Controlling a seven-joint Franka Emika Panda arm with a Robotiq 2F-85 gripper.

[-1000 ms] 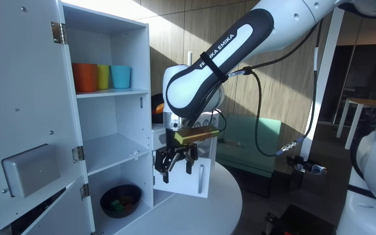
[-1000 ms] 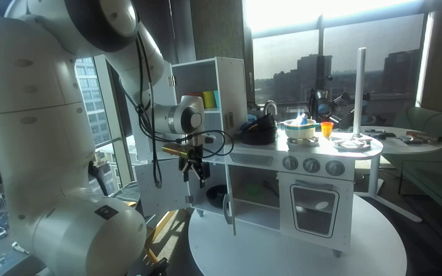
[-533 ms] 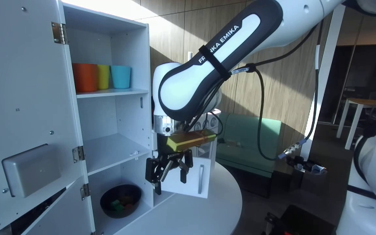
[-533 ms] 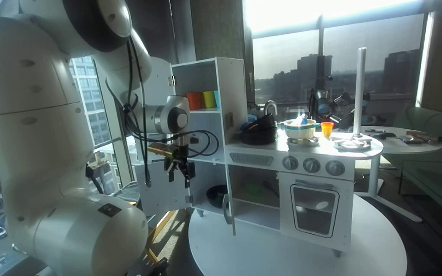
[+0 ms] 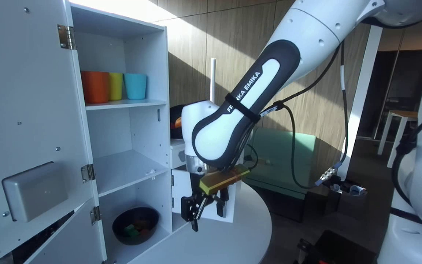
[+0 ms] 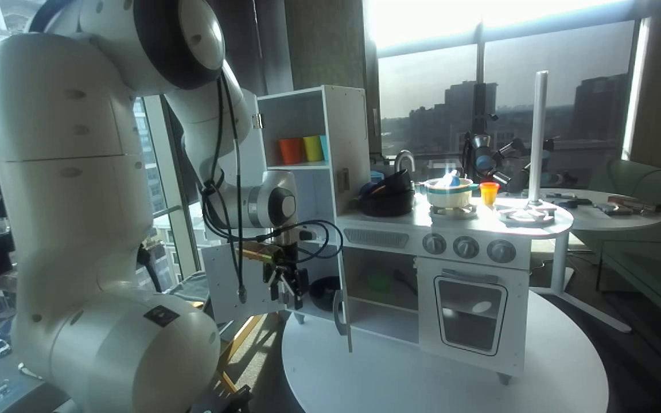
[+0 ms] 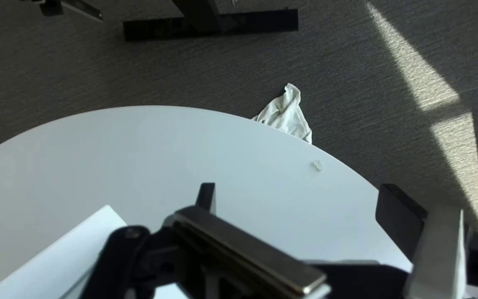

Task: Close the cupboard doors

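Observation:
The cupboard's white doors stand open. The tall door (image 5: 24, 95) and the short lower door (image 5: 73, 234) swing out on the left in an exterior view. Another short white door (image 5: 181, 190) with a grey handle is hinged at the divider, partly hidden behind my gripper (image 5: 207, 218). In an exterior view that door (image 6: 347, 324) shows nearly edge-on, and the lower left door (image 6: 244, 287) is partly behind the arm. My gripper (image 6: 286, 295) is open and empty, in front of the cupboard's lower part. In the wrist view a door (image 7: 81, 245) lies left of the open fingers (image 7: 304, 207).
Cups (image 5: 95, 87) stand on the upper shelf and a black bowl (image 5: 135, 225) on the cupboard floor. The toy kitchen (image 6: 474, 310) adjoins the cupboard. The round white table (image 6: 445, 384) lies underneath. A cable (image 5: 292, 146) hangs from the arm.
The gripper moved toward the left-hand doors, then came back and down; it now hangs lower than a second ago. It stays open. The doors have not moved.

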